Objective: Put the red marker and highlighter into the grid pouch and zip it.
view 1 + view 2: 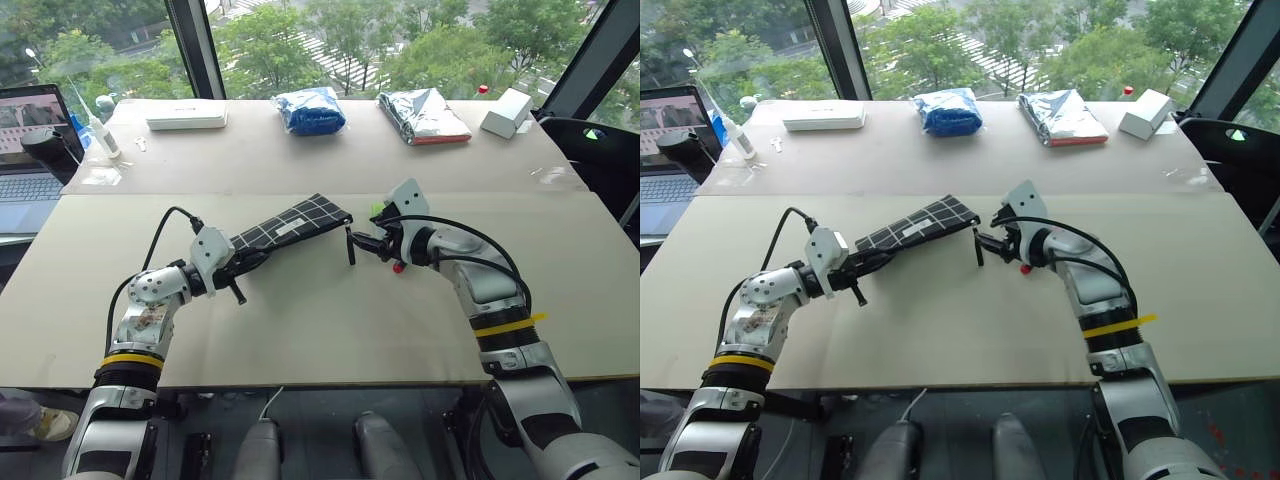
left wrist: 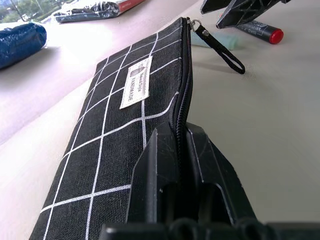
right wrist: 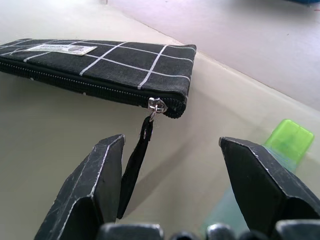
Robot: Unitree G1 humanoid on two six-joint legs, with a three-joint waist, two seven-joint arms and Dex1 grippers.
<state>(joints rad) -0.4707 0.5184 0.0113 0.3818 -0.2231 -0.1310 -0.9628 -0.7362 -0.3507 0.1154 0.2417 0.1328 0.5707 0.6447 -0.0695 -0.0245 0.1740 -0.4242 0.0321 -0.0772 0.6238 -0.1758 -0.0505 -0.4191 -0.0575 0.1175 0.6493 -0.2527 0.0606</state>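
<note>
My left gripper [image 2: 182, 137] has its fingers clamped on the near end of the grid pouch [image 1: 290, 228], pinching it at the zipper edge and holding it raised off the pale surface [image 1: 330, 320], tilted up toward its far end. The pouch's zipper looks drawn to the far end, where its black pull strap [image 3: 134, 167] hangs down from a silver ring. My right gripper [image 3: 172, 175] hovers at that end with its fingers spread apart, the strap dangling just inside one finger [image 3: 97, 175]; I cannot tell whether they touch. Beneath the right gripper, the highlighter [image 3: 290, 140] and the red marker [image 2: 262, 32] lie on the surface outside the pouch, side by side. At the far edge I see a blue bag [image 1: 310, 110] and a silver bag [image 1: 425, 115]
</note>
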